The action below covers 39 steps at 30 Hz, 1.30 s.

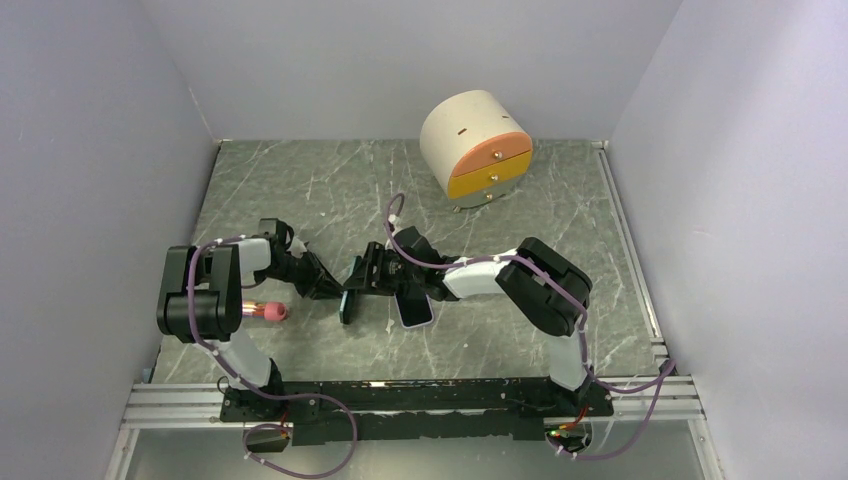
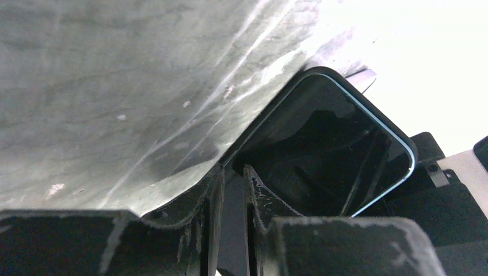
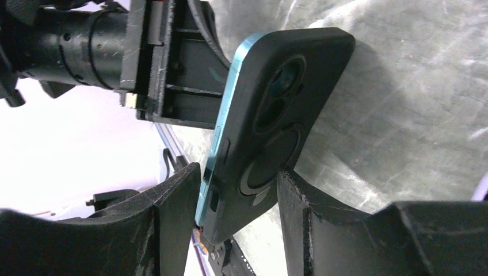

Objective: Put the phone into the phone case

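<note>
Phone (image 3: 220, 138): teal rim, dark glossy screen. Phone case (image 3: 293, 98) covers its back: matte black, rounded corners, round camera cutout, ring below it. Pair stands on edge, nearer arm bases than drawer box (image 1: 477, 146) and left of it. Right jaws clamp pair across its width. Left jaws narrow, almost closed, nothing seen between, tips by screen. Drawer box: cream cylinder, orange drawer fronts. Surface (image 1: 300, 190): grey marble pattern, white veins. Walls (image 1: 100, 150): plain, pale lavender.

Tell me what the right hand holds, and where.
The phone, seated in its black case, pinched by the right hand at the end away from the lenses.
</note>
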Each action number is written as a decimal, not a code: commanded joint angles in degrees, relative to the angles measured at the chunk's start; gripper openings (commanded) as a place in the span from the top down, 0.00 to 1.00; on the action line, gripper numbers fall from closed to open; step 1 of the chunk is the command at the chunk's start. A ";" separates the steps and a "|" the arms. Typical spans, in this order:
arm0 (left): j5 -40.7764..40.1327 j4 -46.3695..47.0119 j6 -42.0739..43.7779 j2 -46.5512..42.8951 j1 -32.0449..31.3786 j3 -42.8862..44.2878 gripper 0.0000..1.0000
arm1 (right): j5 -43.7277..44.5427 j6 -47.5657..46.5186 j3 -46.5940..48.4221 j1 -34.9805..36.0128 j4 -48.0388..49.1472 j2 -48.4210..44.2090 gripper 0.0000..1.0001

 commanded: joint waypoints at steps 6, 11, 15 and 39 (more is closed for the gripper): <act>2.26 0.60 -1.22 -3.47 -0.92 -0.70 0.74 | 2.71 -2.08 1.37 0.15 -2.71 -3.84 0.41; 2.13 0.72 -1.51 -3.11 -1.37 -0.53 0.74 | 2.48 -1.49 0.52 -0.19 -2.34 -4.40 0.35; 1.35 0.57 -1.84 -2.76 -3.33 0.22 0.73 | 2.85 -2.30 0.64 -0.43 -3.23 -4.97 0.47; -0.86 -1.95 -0.96 -3.15 -4.68 2.07 0.72 | 4.48 -6.66 0.30 -1.65 -9.25 -6.65 0.85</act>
